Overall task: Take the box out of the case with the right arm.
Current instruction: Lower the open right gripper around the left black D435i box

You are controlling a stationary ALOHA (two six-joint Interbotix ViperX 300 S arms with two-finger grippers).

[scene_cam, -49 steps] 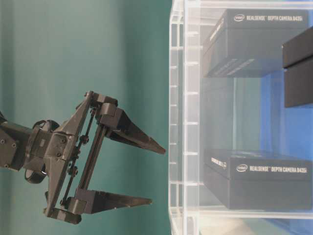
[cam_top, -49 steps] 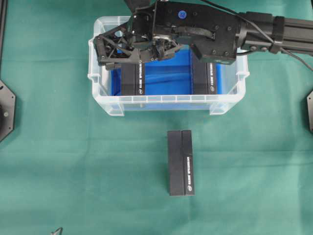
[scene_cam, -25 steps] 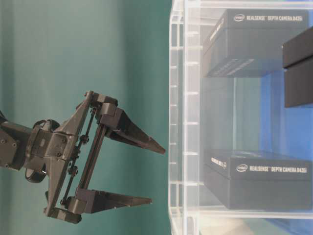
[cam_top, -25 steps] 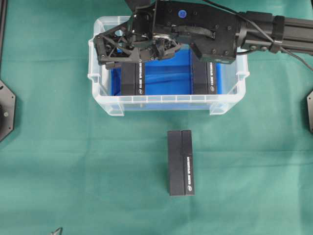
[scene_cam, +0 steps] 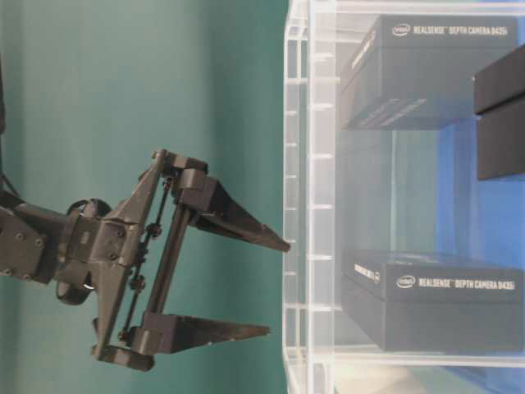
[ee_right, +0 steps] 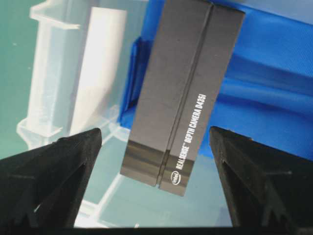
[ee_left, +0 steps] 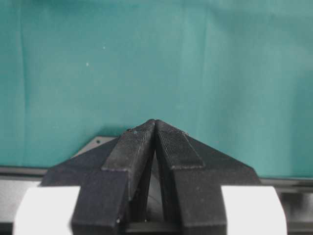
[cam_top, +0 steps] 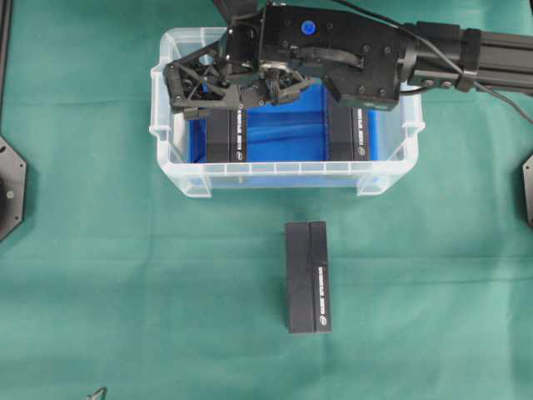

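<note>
a green cloth (cam_top: 125, 275) is seen covering the whole work surface. the case (cam_top: 171, 167), a clear tub with a blue lining, is placed at the upper middle of the overhead view. the right arm (cam_top: 433, 54) is extended from the right edge across the far half of the case, and its dark body hides part of the interior. two dark boxes are seen inside the case: the left box (cam_top: 229, 137) lies near the left wall and the right box (cam_top: 354, 133) near the right wall, with bare blue lining between them, both with their long sides running front to back. a third box (cam_top: 308, 277) lies on the cloth outside the case, in front of it and well apart from it. the right gripper (cam_top: 218, 93) is held above the left box, its fingers (ee_right: 63, 171) spread wide to either side of that box in the right wrist view; no contact with the box is visible and nothing is held. in the table-level view the spread fingertips are seen close to the case's clear wall. the left gripper (ee_left: 155, 128) is seen only in its own wrist view, over bare cloth, with its fingers pressed together on nothing.
</note>
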